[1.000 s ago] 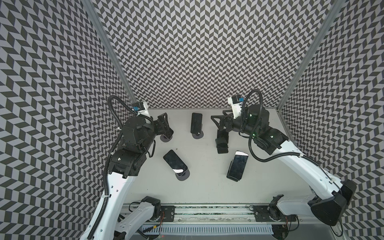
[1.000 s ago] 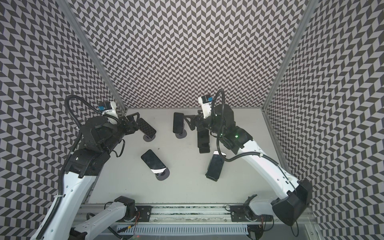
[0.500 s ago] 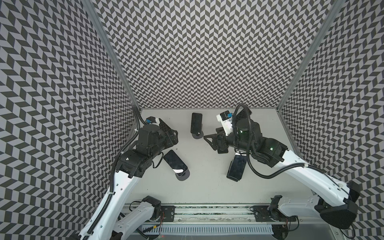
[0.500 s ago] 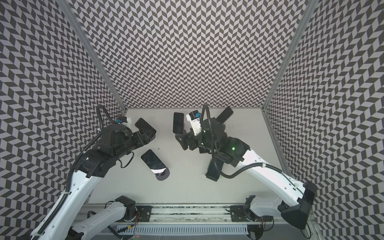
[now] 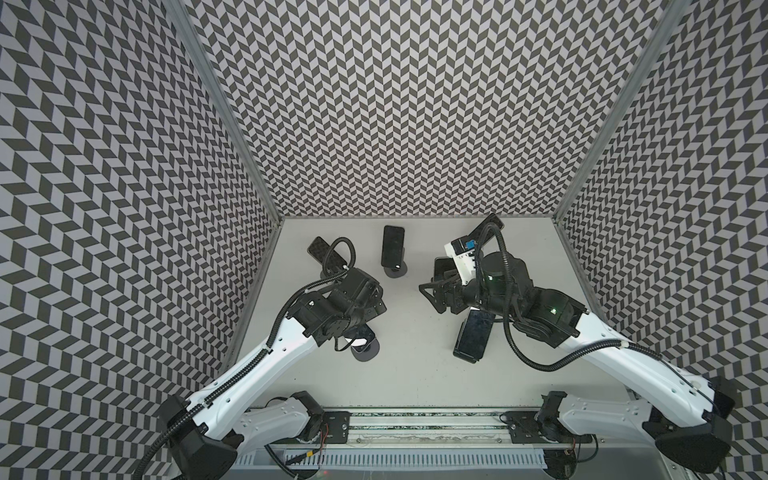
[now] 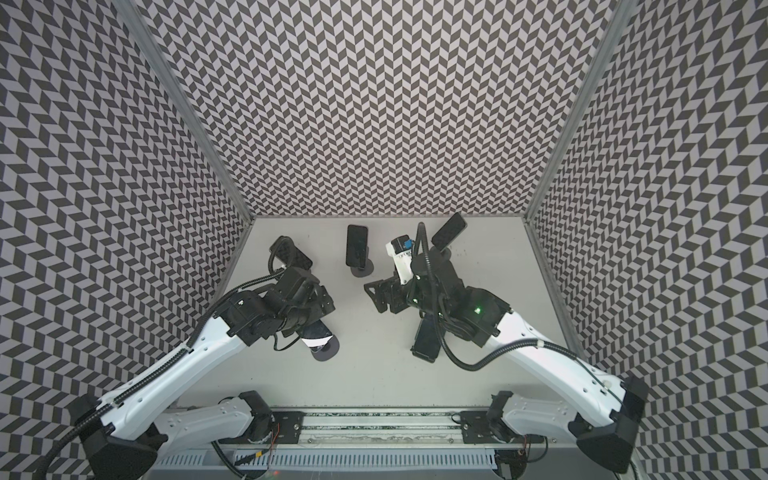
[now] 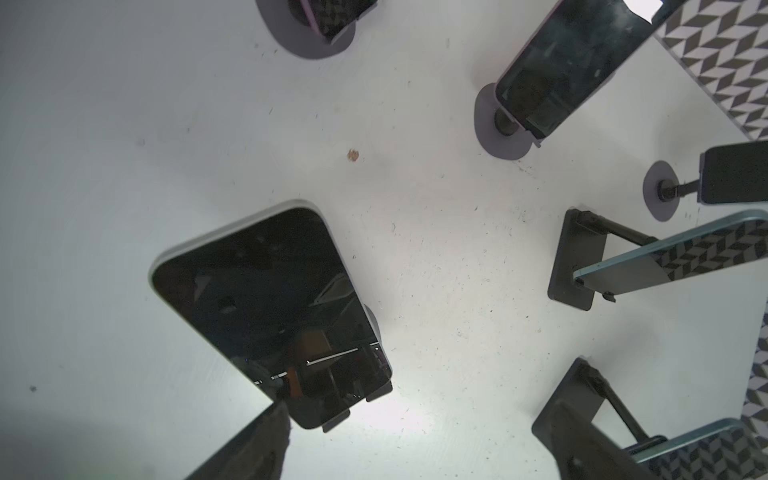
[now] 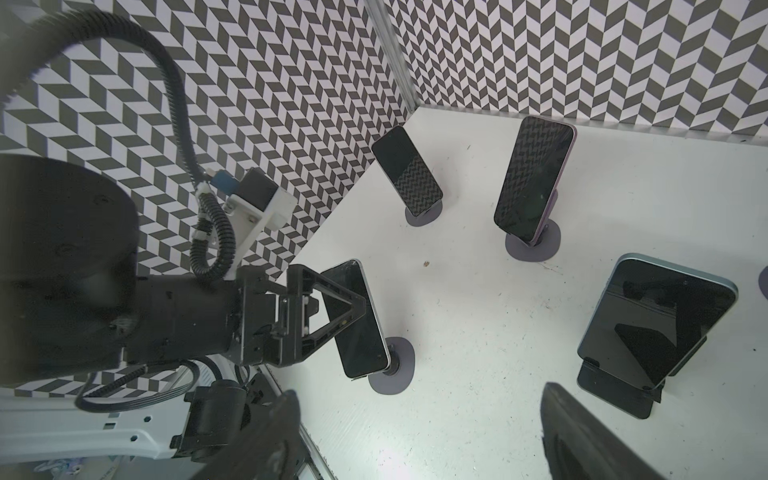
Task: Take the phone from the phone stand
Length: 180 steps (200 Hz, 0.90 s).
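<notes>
Step judged in hand: grasp of the black smartphone (image 8: 357,320), propped on its round-base stand (image 8: 392,372) near the worktop's (image 8: 478,332) left edge, front half. Long edges should be straddled squarely, and the phone lifted off the cradle lips (image 7: 336,419) without the stand being tipped. Left end effector (image 8: 340,316): spread, nothing pinched, one finger (image 7: 249,444) beside the phone's lower corner. Right end effector (image 8: 419,399): spread, empty.

**Left arm drops to the front phone and spreads its jaws**

The left gripper (image 8: 357,309) leaves the rear-left phone (image 6: 297,257) near the upper-left wall corner. It now sits at the front phone (image 6: 316,334) on its round stand (image 6: 328,352), lower left of centre. Its jaws go from mostly open to wide apart. The right gripper (image 5: 430,297) swings down toward the middle, uncovering the rear-right phone (image 5: 489,226).
</notes>
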Each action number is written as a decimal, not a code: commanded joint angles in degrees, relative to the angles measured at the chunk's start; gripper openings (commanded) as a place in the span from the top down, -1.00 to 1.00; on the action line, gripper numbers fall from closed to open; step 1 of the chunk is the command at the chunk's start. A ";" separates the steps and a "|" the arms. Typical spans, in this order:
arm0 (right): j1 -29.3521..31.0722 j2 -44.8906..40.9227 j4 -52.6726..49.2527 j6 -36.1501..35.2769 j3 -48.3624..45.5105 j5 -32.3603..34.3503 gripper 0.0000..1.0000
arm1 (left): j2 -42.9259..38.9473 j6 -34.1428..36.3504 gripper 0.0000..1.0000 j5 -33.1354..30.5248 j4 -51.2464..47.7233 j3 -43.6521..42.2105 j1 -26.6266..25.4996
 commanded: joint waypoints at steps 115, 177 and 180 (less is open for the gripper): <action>0.02 -6.21 8.89 0.24 -7.56 0.35 -0.82 | 7.32 -15.84 -1.00 -5.89 -12.39 0.41 0.07; -0.24 -7.94 10.10 -0.92 -9.42 1.00 -0.83 | 9.27 -12.60 -1.00 -5.37 -11.15 -0.02 3.60; -0.21 -7.94 10.12 -0.99 -9.54 1.02 -0.83 | 9.27 -12.35 -1.00 -5.37 -10.86 -0.09 3.84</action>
